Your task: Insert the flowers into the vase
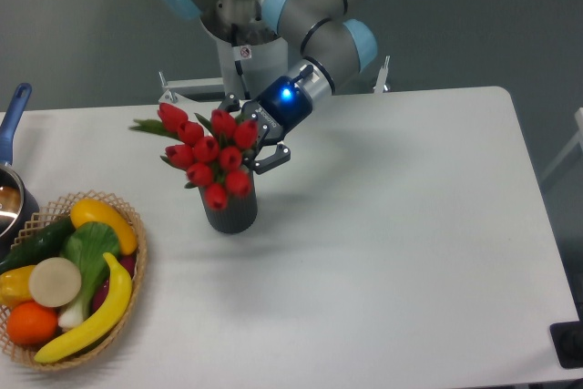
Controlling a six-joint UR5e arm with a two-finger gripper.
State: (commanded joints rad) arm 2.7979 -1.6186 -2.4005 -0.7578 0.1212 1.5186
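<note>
The flowers [208, 150], red tulip buds with green leaves, lean to the left over the mouth of the vase [232, 212]. Their stems go down into the vase and are hidden behind the buds. The lowest bud overlaps the vase's upper rim. The vase is a dark ribbed cylinder standing upright on the white table, left of centre. My gripper [260, 147] comes in from the upper right and sits against the right side of the bunch, just above the vase mouth, opening to let go of the flowers. One dark finger [275, 158] sticks out to the right.
A wicker basket [138, 245] with fruit and vegetables stands at the front left. A blue-handled pot [13, 117] sits at the left edge. The arm's base [228, 34] rises behind the vase. The table's right edge [537, 198] lies far off.
</note>
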